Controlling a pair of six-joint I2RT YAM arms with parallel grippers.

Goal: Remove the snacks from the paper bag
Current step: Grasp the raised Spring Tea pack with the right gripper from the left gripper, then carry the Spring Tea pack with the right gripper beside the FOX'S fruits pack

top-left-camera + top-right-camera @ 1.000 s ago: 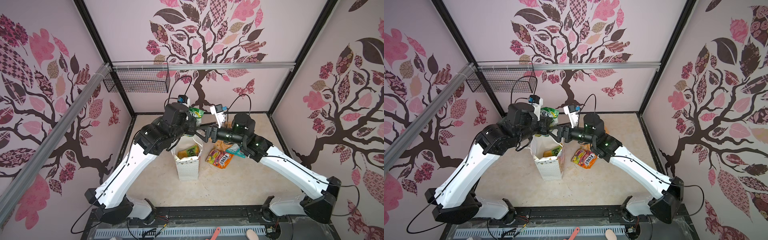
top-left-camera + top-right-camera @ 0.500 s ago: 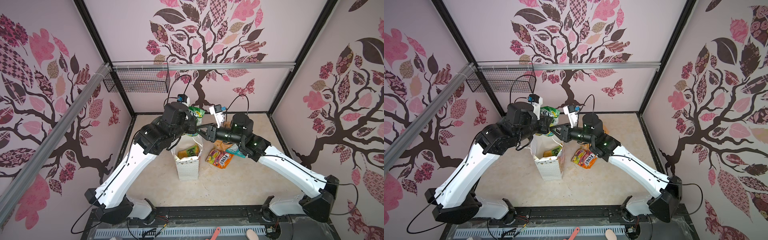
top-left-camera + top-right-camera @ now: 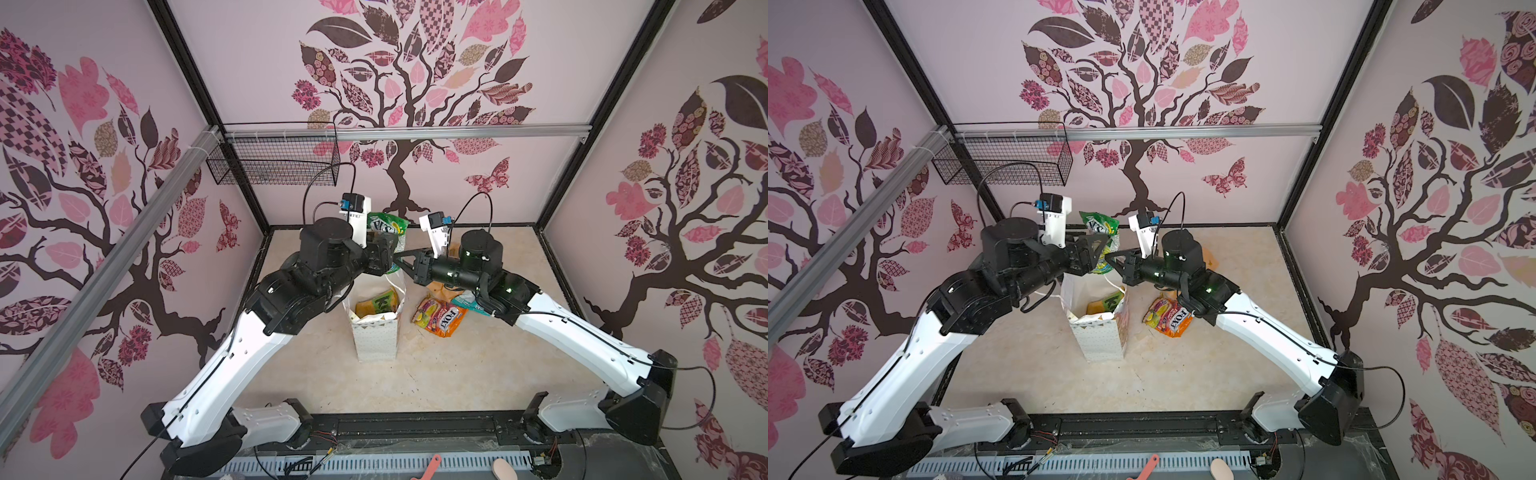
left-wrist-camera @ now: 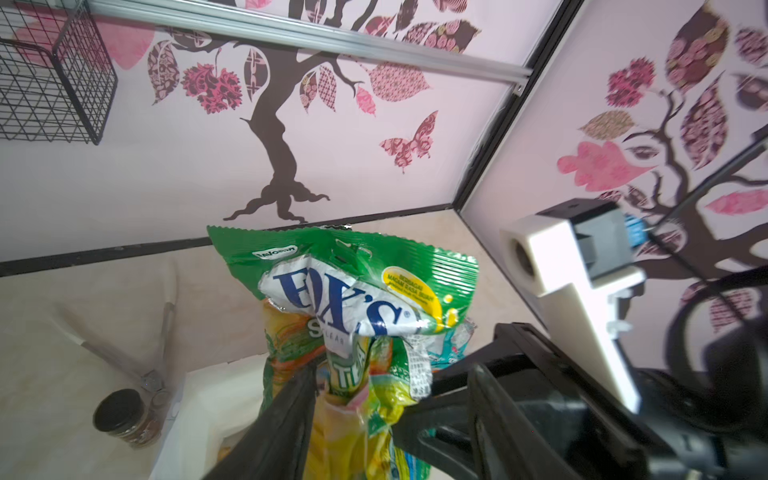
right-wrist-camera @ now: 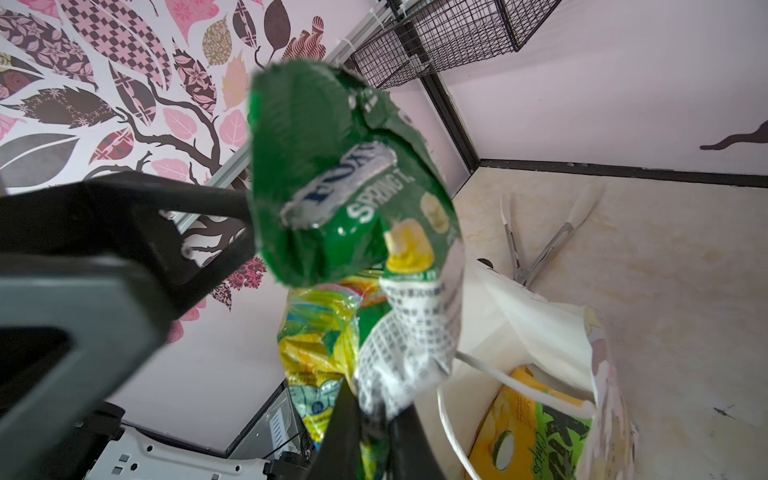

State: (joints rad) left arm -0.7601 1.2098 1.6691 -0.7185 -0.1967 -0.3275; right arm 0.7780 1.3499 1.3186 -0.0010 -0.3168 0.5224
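Crumpled green-yellow FOX'S packet (image 4: pixel 353 299)

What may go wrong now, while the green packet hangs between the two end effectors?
The right end effector pinches only a crumpled edge of the green FOX'S packet. With the left end effector open, the packet may slip and drop into the paper bag below. The bag's white cord handle lies close to the right end effector and could snag, tipping the bag.

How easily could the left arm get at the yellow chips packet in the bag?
Probably yes: the paper bag stands open below the left end effector, chips packet showing, though the green packet hangs close by.
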